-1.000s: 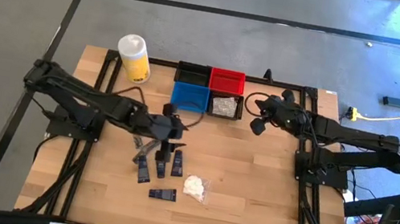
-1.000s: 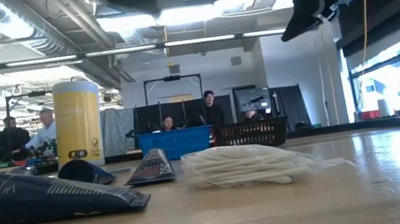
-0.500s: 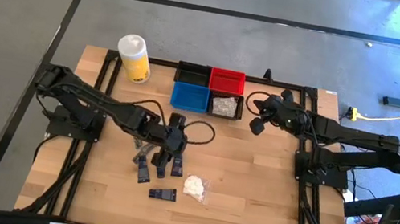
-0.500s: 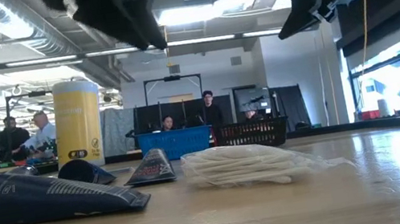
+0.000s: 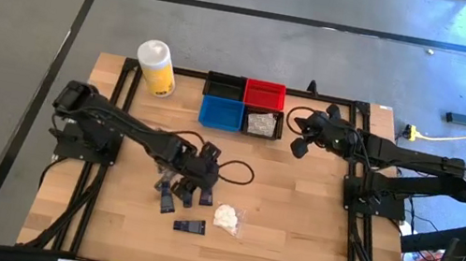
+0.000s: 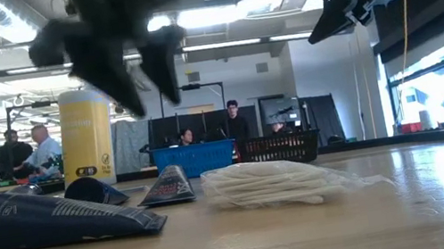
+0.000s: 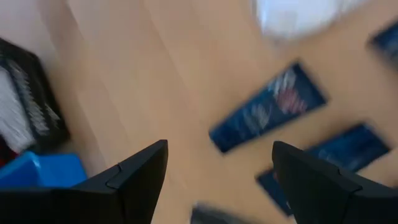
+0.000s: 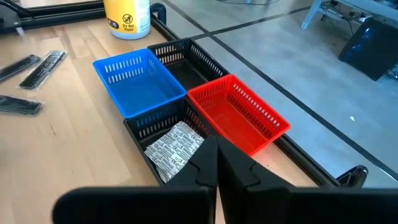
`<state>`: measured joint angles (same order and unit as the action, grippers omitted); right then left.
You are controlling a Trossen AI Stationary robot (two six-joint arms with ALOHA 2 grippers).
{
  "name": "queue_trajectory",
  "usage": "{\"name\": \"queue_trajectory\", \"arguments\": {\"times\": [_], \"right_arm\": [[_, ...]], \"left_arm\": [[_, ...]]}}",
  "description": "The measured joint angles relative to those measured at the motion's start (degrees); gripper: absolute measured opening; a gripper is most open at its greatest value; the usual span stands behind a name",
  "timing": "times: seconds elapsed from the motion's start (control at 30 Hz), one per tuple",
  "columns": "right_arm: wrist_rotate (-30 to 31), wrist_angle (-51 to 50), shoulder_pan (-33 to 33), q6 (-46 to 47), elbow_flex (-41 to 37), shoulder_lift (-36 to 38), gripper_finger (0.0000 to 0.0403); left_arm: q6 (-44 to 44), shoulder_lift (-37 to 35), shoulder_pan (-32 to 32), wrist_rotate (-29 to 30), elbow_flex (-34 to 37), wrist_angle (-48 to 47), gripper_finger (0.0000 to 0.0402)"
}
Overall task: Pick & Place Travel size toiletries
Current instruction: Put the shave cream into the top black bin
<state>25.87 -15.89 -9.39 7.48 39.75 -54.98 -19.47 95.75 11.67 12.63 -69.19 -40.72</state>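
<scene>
Several flat dark tubes (image 5: 187, 195) and a white wad in clear wrap (image 5: 226, 217) lie flat on the wooden table (image 5: 291, 235) near its middle. One more tube (image 5: 189, 226) lies nearer the front edge. My left gripper (image 5: 195, 177) hangs open just above the tubes, pointing steeply down. In the left wrist view its fingers (image 7: 140, 177) stand wide apart over a tube (image 7: 268, 114), touching nothing. My right gripper (image 5: 300, 148) waits shut in the air beside the bins. A crinkly packet (image 8: 173, 148) lies in the near black bin (image 5: 262, 123).
Four small bins stand at the table's far middle: black (image 5: 224, 85), red (image 5: 265, 92), blue (image 5: 221, 112) and the black one with the packet. A tall yellow container (image 5: 156, 67) stands at the far left. Bare wood lies to the right of the wad. People sit in the room behind.
My left gripper has come down and a little toward the table's near edge, over the tubes, rolling as it sank. In the low view it has dropped into the picture from above. The toiletries and my right gripper have kept still.
</scene>
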Motion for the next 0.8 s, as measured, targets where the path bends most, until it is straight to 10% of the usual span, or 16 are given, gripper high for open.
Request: {"name": "queue_trajectory", "arguments": {"times": [0.8], "right_arm": [[0.0,0.0,0.0,0.1,0.0,0.0,0.0003]], "left_arm": [[-18.5,7.4,-1.6,-2.2,0.0,2.0,0.0285]]}}
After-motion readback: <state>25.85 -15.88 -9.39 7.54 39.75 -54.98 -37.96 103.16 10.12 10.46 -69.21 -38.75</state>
